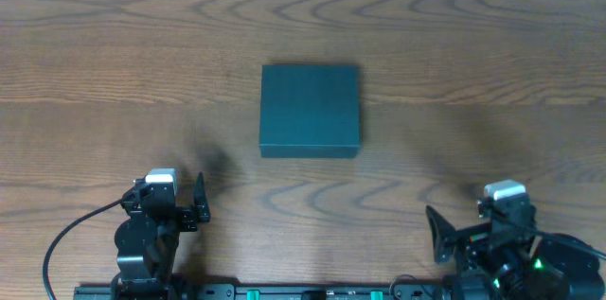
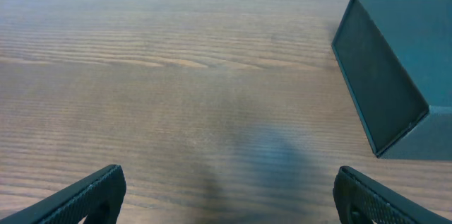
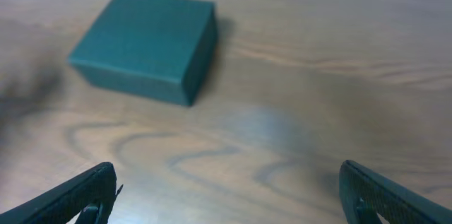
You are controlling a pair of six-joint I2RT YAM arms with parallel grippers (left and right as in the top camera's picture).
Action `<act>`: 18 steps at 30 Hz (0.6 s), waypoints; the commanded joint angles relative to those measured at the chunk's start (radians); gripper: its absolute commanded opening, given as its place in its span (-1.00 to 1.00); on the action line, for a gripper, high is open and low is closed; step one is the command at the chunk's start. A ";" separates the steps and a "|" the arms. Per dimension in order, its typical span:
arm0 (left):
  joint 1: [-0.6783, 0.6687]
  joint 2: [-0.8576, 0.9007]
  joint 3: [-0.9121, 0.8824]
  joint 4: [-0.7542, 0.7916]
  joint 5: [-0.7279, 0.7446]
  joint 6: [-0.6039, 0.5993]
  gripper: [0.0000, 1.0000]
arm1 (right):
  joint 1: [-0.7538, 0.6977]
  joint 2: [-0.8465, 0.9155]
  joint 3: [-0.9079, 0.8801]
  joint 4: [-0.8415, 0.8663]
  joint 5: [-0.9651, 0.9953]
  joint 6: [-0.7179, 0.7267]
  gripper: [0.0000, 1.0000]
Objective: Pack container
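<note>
The container [image 1: 310, 109] is a dark teal square box with its lid down, resting flat on the middle of the table. My left gripper [image 1: 168, 189] stands open at the near left, well short of the box. In the left wrist view the container [image 2: 402, 61] lies ahead to the right of that gripper [image 2: 229, 196], with only bare wood between the fingers. My right gripper [image 1: 502, 220] is open at the near right. From the right wrist, the container [image 3: 145, 44] sits far ahead on the left, and the gripper [image 3: 227, 192] holds nothing.
The wooden table [image 1: 454, 35] runs to a pale far edge at the top. A black cable [image 1: 71, 229] loops beside the left arm's base. A dark rail [image 1: 284, 292] lines the near edge between the two arms.
</note>
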 commanded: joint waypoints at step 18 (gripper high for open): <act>0.004 -0.007 -0.018 0.002 -0.008 0.014 0.91 | -0.005 -0.317 -0.558 0.255 0.127 -0.044 0.99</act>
